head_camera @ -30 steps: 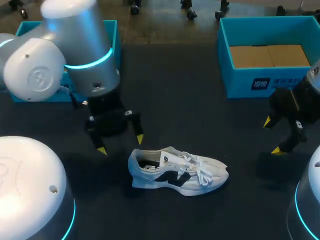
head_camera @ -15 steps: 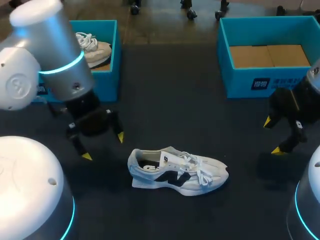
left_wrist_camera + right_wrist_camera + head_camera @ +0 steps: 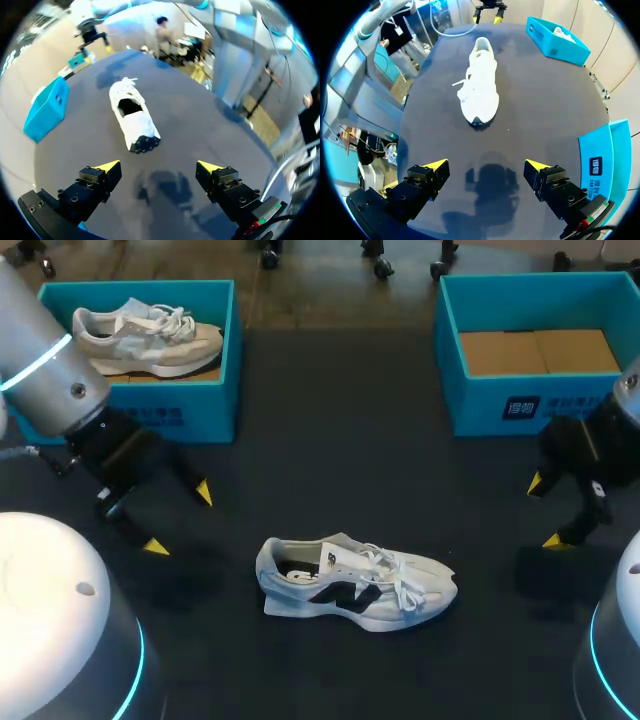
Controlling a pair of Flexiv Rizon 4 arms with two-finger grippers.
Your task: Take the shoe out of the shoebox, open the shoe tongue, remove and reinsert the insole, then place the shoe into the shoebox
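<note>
A white sneaker (image 3: 355,582) with a black side mark lies on its sole on the dark table, heel toward my left arm and laces loose. My left gripper (image 3: 180,520) hangs open to the left of the heel, apart from it. In the left wrist view the sneaker (image 3: 132,117) lies ahead of the open left gripper (image 3: 157,167), heel nearest. My right gripper (image 3: 545,512) stands open to the right of the toe, with nothing in it. The right wrist view has the sneaker (image 3: 480,85) toe-first ahead of the open right gripper (image 3: 487,164). The blue shoebox (image 3: 540,405) at the back right holds only cardboard.
A second blue box (image 3: 215,410) at the back left holds another pale sneaker (image 3: 150,335). Bare dark table lies between both grippers and the sneaker. In the right wrist view, the blue shoebox (image 3: 600,160) stands close beside the right gripper.
My left arm has swung left and back from beside the sneaker's heel, uncovering the back left box and its shoe. The right arm and the sneaker have not moved.
</note>
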